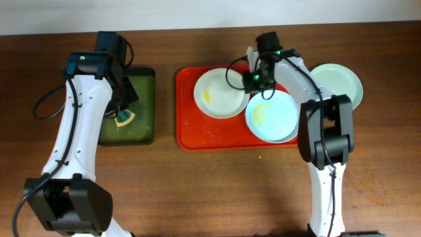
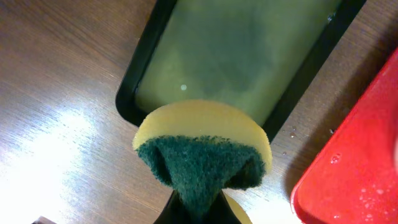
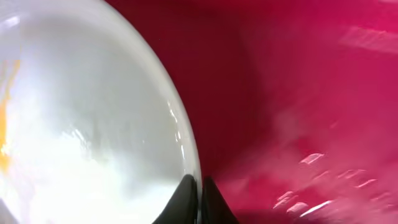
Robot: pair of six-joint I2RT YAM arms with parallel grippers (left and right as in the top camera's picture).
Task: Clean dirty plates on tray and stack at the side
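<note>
The red tray [image 1: 197, 135] holds a cream-white plate [image 1: 220, 92] with a yellow smear and a mint-blue plate [image 1: 273, 117] with yellow smears. A second mint plate [image 1: 339, 82] lies on the table to the right of the tray. My right gripper [image 1: 255, 80] is shut on the cream plate's right rim. In the right wrist view the fingers [image 3: 198, 186] pinch that rim [image 3: 180, 137] over the red tray [image 3: 298, 93]. My left gripper [image 1: 123, 117] is shut on a yellow-and-green sponge [image 2: 202, 152], its fingers [image 2: 196, 208] just below it.
A dark green-black tray [image 1: 141, 125] holding murky liquid sits left of the red tray, under the sponge; it also shows in the left wrist view [image 2: 236, 56]. The red tray's corner [image 2: 354, 174] is close on the right. Brown wooden table all around.
</note>
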